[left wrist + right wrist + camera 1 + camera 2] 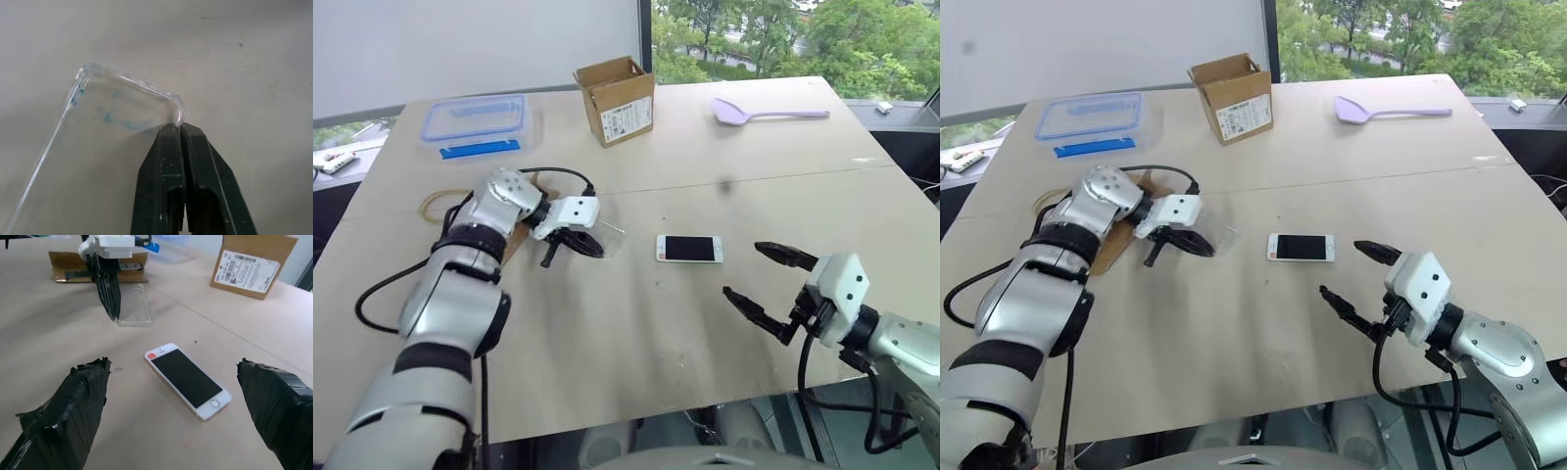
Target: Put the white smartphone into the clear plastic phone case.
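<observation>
Tabletop (636,333) glare nearly hides the clear plastic phone case (133,306), its corner pinched by the left end effector (177,128); right end effector (766,280) gapes.

Pale table (724,323), window (773,34) behind

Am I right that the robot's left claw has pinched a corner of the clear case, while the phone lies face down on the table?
Not quite: the phone lies face up, its black screen and round button showing in the right wrist view. The rest holds: the left claw is shut on a corner of the clear case, and the phone rests on the table.
</observation>
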Controlling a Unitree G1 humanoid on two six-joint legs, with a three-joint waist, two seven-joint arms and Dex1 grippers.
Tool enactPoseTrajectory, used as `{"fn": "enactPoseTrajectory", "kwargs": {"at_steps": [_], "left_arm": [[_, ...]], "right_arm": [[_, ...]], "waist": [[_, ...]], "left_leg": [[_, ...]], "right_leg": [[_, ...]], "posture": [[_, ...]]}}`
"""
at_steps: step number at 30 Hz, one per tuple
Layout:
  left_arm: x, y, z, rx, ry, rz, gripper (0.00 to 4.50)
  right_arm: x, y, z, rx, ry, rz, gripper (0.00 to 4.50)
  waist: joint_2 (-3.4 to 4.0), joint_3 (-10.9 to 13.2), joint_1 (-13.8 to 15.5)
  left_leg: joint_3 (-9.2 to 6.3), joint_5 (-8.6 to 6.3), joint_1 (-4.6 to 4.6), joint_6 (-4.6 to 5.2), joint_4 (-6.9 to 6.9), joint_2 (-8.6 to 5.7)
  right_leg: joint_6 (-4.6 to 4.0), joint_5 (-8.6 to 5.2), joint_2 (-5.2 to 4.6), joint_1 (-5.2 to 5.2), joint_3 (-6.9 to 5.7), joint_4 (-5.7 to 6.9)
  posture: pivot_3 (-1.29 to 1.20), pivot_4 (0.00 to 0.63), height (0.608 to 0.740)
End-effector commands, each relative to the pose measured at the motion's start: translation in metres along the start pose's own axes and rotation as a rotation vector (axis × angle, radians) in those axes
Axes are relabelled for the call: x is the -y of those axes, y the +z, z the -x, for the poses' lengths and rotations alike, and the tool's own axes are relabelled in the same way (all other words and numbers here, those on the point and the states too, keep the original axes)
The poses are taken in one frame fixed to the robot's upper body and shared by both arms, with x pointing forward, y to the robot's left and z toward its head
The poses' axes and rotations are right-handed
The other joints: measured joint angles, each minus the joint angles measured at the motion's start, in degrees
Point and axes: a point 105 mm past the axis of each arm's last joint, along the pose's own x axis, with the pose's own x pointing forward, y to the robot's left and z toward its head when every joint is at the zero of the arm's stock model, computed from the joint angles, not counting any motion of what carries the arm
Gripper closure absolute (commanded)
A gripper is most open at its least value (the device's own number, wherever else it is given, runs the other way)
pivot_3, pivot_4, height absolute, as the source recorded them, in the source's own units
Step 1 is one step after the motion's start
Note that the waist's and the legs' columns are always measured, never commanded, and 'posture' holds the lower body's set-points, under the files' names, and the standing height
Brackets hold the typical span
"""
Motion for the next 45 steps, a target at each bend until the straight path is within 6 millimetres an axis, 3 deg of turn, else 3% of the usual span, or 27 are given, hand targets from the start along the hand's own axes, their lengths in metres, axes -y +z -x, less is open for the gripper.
{"fn": "enactPoseTrajectory", "kwargs": {"at_steps": [1,6,10,13,19,29,38,45], "left_arm": [[0.011,0.014,0.004,0.042,-0.028,0.025,4.43],[0.056,0.047,0.007,0.076,-0.079,0.189,4.43],[0.071,0.054,-0.016,0.046,0.002,0.271,4.43],[0.072,0.056,-0.04,0.022,0.084,0.279,4.43],[0.068,0.081,-0.066,0.111,0.122,0.289,4.43],[0.073,0.085,-0.081,0.112,0.034,0.216,4.43],[0.049,0.101,-0.098,0.099,-0.052,0.011,4.43],[0.011,0.108,-0.102,0.056,-0.065,-0.092,4.43]], "right_arm": [[-0.001,0.005,-0.001,0.021,0.017,0.019,0.0],[-0.001,0.004,-0.004,0.021,0.039,0.018,0.0],[-0.003,-0.002,-0.005,-0.01,0.062,0.025,0.0],[-0.001,-0.01,-0.005,-0.075,0.071,0.008,0.0],[0.012,-0.013,-0.007,-0.103,0.039,0.035,0.0],[0.015,-0.007,-0.012,-0.082,0.055,0.051,0.0],[0.015,-0.005,-0.012,-0.074,0.052,0.063,0.0],[0.016,-0.004,-0.008,-0.08,0.009,0.061,0.0]], "waist": [[-0.02,0.1,-0.4],[-0.09,0.2,-0.9],[-0.09,0.2,-0.6],[-0.1,0.2,-0.6],[-0.14,0.2,-0.6],[-0.14,0.2,-0.6],[-0.13,0.2,0.9],[-0.13,0.2,0.6]], "left_leg": [[0.0,0.0,0.0,0.0,0.0,0.0],[-0.2,-0.01,-0.2,0.02,-0.01,0.1],[-0.19,-0.02,-0.17,0.03,0.0,0.04],[-0.15,-0.02,-0.08,0.03,0.0,-0.02],[-0.1,-0.02,-0.05,0.03,0.0,-0.06],[0.09,-0.02,-0.02,0.03,0.0,-0.06],[0.09,-0.02,-0.03,0.03,0.02,-0.15],[0.0,-0.02,-0.17,0.04,0.16,-0.19]], "right_leg": [[-0.03,0.02,0.0,0.0,0.0,0.0],[-0.06,0.04,-0.03,-0.16,0.11,-0.05],[0.18,-0.13,-0.03,-0.16,0.13,-0.05],[0.09,-0.21,0.03,-0.1,0.19,-0.03],[0.0,-0.25,0.21,-0.07,0.4,-0.02],[-0.02,-0.25,0.23,-0.08,0.51,-0.02],[-0.03,-0.25,0.24,-0.03,0.59,-0.04],[-0.03,-0.24,0.27,-0.03,0.59,-0.06]], "posture": [[0.0,0.15,0.74],[0.0,0.15,0.74],[0.0,0.15,0.74],[0.0,0.15,0.74],[0.0,0.15,0.74],[0.0,0.15,0.74],[0.0,0.15,0.74],[0.0,0.15,0.74]]}}
